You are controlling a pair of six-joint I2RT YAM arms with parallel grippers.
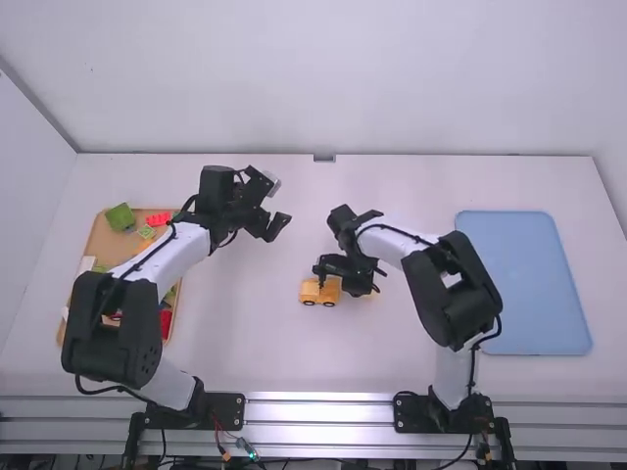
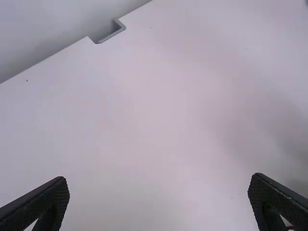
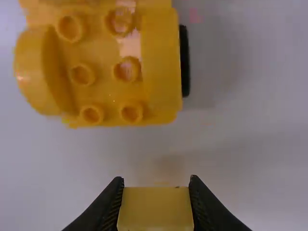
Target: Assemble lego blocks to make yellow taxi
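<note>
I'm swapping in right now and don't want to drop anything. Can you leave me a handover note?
Left gripper: open, empty, above the table.
Right gripper: fingers closed on a yellow block, beside the yellow car.
Things: the car stands mid-table; more blocks lie in the wooden tray, on the left.
Done: the car has wheels and a yellow body.
Left: the held block isn't attached; it probably goes onto the bare studs.

A high camera looks forward and down on the bench (image 1: 245, 352); closer wrist cameras share its notch (image 2: 111, 32) (left) and yellow vehicle (image 3: 98, 62) (right).
</note>
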